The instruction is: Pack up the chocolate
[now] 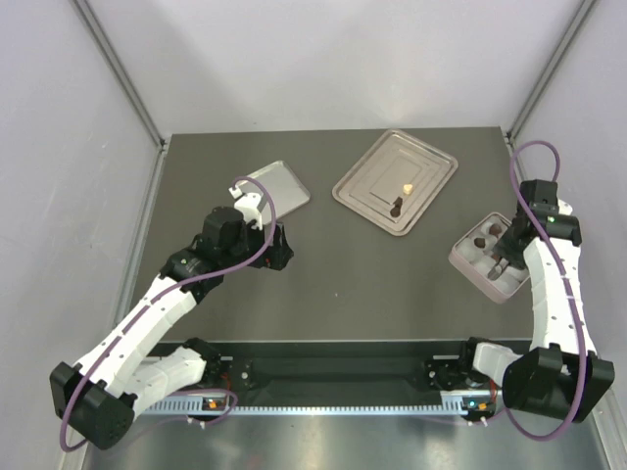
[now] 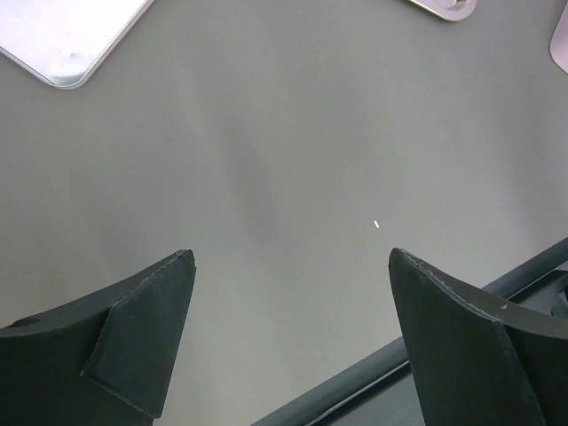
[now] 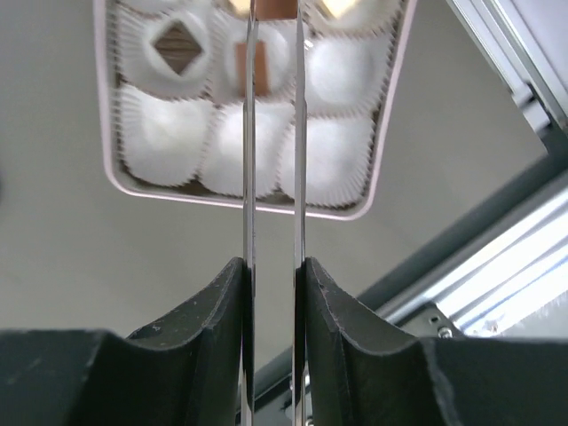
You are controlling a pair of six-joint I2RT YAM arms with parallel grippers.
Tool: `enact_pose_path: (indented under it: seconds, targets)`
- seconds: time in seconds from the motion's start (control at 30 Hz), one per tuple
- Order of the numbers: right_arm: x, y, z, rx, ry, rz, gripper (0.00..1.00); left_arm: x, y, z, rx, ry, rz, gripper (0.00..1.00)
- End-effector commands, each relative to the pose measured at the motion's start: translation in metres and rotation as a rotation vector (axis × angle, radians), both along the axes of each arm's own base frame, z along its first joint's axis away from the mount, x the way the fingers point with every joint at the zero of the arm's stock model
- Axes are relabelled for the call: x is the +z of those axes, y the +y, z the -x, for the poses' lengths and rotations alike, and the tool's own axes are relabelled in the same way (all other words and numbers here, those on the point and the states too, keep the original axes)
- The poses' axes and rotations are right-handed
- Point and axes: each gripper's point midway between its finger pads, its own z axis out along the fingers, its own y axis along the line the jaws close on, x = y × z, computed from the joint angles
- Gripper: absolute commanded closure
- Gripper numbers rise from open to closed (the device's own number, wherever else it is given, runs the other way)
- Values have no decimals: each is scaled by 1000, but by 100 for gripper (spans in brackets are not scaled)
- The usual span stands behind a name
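Chocolate piece (image 3: pixel 273 7) slipping sideways is what I am worrying about: if my right claw (image 3: pixel 273 266) is easing off the tweezers (image 3: pixel 251 133) off-centre, it could land in an already filled paper cup (image 3: pixel 177 43). I am squeezing the blades narrow, the brown piece pinched at their tips over the pink box (image 3: pixel 103 133). My left claw (image 2: pixel 293 266) is gaping wide, empty.
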Motion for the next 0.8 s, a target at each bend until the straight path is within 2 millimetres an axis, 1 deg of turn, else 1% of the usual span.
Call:
enact_pose_path:
  seconds: [0.0, 0.03, 0.13, 0.2, 0.23, 0.4, 0.57, 0.7, 0.73, 0.77]
  targets:
    - [4, -11, 14, -84, -28, 36, 76, 2, -6, -1, -16, -3, 12, 5]
    - [-4, -12, 19, -95, -7, 34, 76, 2, -7, -1, -17, -2, 11, 5]
    - [-13, -15, 28, -117, 11, 39, 76, -2, -8, 0, -19, 8, 0, 5]
    - [-15, -17, 31, -126, 5, 45, 76, -2, -7, 0, -14, 6, -4, 5]
    - [-20, -16, 34, -127, 10, 28, 76, -3, -7, 0, -13, 8, -7, 5]
    - [-28, -12, 32, -114, 5, -9, 76, -2, -6, -1, -7, 3, -11, 5]
    - [-29, -13, 32, -123, 6, -5, 69, -3, -5, -1, -4, 3, -14, 5]
    - [-22, -16, 33, -138, -2, 11, 67, -3, -6, -1, -9, 6, -12, 5]
    - [-19, -16, 31, -139, -13, 12, 66, -3, -6, -1, -10, 7, -11, 5]
    - [-19, -16, 32, -140, -9, 10, 62, -3, -6, -1, -9, 6, -12, 5]
